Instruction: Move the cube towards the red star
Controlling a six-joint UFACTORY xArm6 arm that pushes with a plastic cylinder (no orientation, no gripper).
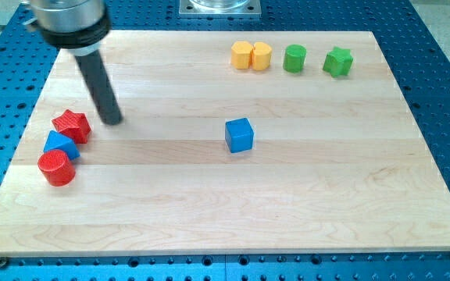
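A blue cube (239, 134) sits near the middle of the wooden board. A red star (72, 125) lies at the view's left, touching a blue block (60, 144) below it. My tip (114, 120) rests on the board just right of the red star, with a small gap between them, and far to the left of the blue cube. The dark rod slants up from the tip to the view's top left.
A red cylinder (56, 168) sits below the blue block at the left. At the view's top right stand a yellow hexagonal block (243, 55), a yellow heart-shaped block, a green cylinder (294, 58) and a green star (337, 62). The board (303, 203) lies on a blue perforated table.
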